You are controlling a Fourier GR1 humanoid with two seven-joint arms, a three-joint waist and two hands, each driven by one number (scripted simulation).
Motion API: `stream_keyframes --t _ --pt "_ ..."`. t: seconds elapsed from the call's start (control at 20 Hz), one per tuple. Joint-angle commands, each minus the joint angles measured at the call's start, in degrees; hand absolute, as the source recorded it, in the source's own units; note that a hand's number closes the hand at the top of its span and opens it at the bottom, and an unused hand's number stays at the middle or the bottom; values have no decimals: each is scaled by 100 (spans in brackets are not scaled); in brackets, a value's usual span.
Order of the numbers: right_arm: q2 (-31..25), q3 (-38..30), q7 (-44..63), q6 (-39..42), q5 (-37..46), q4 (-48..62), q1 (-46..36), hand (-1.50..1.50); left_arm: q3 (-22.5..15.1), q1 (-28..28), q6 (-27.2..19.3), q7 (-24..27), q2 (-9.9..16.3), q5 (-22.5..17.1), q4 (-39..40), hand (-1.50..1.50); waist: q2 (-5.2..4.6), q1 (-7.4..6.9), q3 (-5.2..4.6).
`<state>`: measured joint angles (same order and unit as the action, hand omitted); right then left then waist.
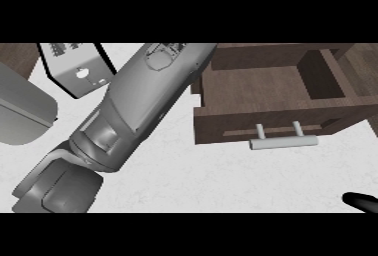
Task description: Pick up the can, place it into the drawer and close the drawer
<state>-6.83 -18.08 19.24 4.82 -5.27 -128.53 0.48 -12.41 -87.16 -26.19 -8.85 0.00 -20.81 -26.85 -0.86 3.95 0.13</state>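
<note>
The wooden drawer (251, 87) stands pulled open at the upper right, its bare wood floor showing and nothing visible inside. Its pale bar handle (284, 142) faces me on the front panel. My left forearm (125, 115) runs slantwise from the lower left up to the picture's top, ending just left of the drawer's near corner; the left hand itself is cut off above the view. Of my right hand (362, 202) only a black tip shows at the lower right edge, well below the handle. No can shows anywhere in the head view.
A pale box-like appliance (77, 67) with dark edges sits at the upper left, partly behind my left forearm. A grey rounded object (22, 115) lies at the far left edge. White counter top (221, 175) spreads below the drawer.
</note>
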Motion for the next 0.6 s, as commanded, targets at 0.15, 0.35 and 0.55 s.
stream_keyframes --t 0.15,0.35,0.55 --pt "-163 94 13 142 14 157 -160 -150 -432 -444 -564 93 0 -336 503 150 -32 189 9" --pt "-414 -285 137 191 -407 260 -395 -150 -421 -351 -808 406 0 -433 763 -150 -55 227 11" --pt "-284 83 164 55 59 242 -453 -150 -608 -628 -1066 319 0 -571 826 -150 -76 279 12"
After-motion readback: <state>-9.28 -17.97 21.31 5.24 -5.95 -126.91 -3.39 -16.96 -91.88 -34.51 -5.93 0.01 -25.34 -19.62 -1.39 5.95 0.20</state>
